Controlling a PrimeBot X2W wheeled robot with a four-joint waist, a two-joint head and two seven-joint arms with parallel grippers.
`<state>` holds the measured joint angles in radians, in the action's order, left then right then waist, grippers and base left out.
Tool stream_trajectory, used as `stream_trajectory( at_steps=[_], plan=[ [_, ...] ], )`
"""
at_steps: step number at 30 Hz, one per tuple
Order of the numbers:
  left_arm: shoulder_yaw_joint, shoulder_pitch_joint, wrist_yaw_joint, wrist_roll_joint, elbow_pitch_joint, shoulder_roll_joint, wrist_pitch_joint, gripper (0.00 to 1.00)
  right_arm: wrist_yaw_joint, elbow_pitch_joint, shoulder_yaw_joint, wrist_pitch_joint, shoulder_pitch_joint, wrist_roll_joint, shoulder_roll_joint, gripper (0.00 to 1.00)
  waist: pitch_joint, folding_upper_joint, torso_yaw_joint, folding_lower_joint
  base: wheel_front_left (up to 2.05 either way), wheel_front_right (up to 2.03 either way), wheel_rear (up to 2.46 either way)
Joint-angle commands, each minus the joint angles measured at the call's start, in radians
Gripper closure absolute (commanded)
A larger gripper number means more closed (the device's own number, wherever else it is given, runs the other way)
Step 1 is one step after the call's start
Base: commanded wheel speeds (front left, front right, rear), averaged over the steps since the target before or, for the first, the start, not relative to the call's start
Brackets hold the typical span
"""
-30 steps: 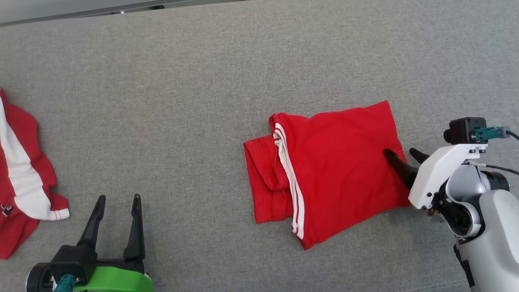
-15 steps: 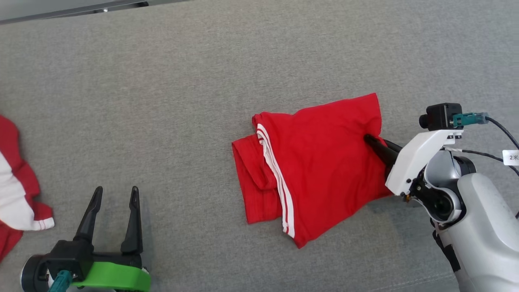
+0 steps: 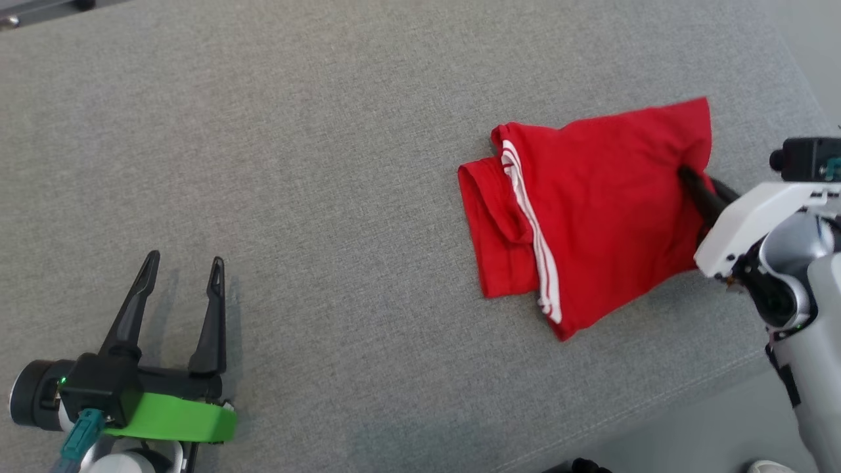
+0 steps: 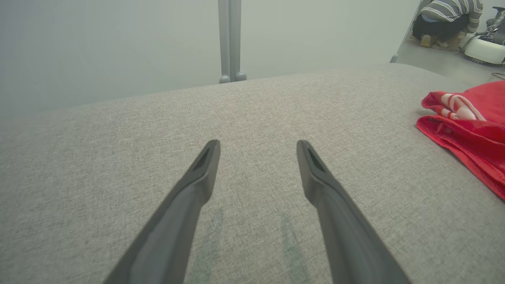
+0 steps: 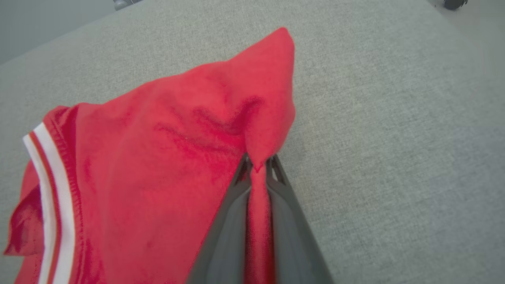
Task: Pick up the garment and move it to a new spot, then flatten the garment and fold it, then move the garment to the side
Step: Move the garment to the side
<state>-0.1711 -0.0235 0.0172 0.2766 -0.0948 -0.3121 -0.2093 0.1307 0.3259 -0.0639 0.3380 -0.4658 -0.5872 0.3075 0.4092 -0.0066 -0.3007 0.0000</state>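
The right gripper [image 3: 695, 177], whose fingers had stood apart across the garment's [image 3: 591, 210] 3 o'clock edge, pinched shut on that edge and puckered it. The whole head view shifted, putting the garment toward 2 o'clock.

No legible text, label, brand, number or sign can be read. The red garment [image 3: 611, 197] carries plain white stripes and no lettering.
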Motion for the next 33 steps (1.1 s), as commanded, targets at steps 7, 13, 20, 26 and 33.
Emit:
stream_trajectory(
  at_steps=[7, 13, 20, 26, 33],
  plan=[
    [-0.023, -0.049, -0.001, -0.02, -0.022, -0.009, 0.013, 0.0, 0.0, 0.077, 0.034, -0.04, -0.19, 0.099, 0.074, 1.0, 0.106, 0.0066, 0.017, 0.0, 0.0, 0.0, 0.0],
    [-0.015, -0.064, 0.001, -0.022, -0.043, -0.021, 0.016, 0.0, 0.0, 0.163, 0.127, -0.029, -0.296, 0.165, 0.165, 1.0, 0.173, 0.0066, 0.073, 0.0, 0.0, 0.0, 0.0],
    [-0.008, -0.074, 0.002, -0.021, -0.064, -0.043, 0.025, 0.0, 0.0, 0.281, 0.202, -0.049, -0.369, 0.243, 0.228, 1.0, 0.234, 0.0066, 0.113, 0.0, 0.0, 0.0, 0.0],
    [-0.004, -0.062, 0.018, -0.025, -0.066, -0.046, 0.027, 0.0, 0.0, 0.369, 0.228, -0.104, -0.406, 0.344, 0.23, 0.0, 0.228, 0.0066, 0.12, 0.0, 0.0, 0.0, 0.0],
    [-0.025, -0.042, 0.017, 0.004, -0.004, -0.002, -0.007, 0.0, 0.0, 0.311, 0.212, -0.282, -0.333, 0.368, 0.226, 0.0, 0.075, 0.0066, 0.16, 0.0, 0.0, 0.0, 0.0]
  ],
)
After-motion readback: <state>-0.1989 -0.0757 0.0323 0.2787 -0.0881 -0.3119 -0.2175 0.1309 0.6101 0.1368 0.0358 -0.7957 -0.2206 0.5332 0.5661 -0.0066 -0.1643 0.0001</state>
